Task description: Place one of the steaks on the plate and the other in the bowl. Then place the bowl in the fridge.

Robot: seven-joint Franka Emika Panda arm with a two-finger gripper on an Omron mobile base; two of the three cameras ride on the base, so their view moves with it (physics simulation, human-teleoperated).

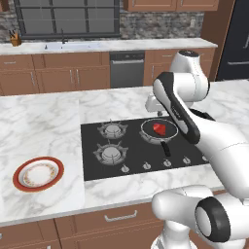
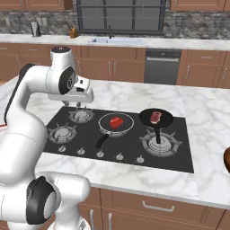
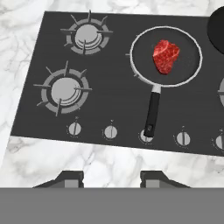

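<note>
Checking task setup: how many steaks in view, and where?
2. One steak lies in the left frying pan at the cooktop's middle; the other steak lies in the right frying pan beside it. None elsewhere visible.

No legible text, label, brand, number or sign appears on any surface. The control knobs [image 3: 110,131] along the front edge of the cooktop [image 3: 113,109] carry small marks above them, too small to read. The plate [image 1: 38,174] shows a faint speckled pattern, not lettering.
</note>
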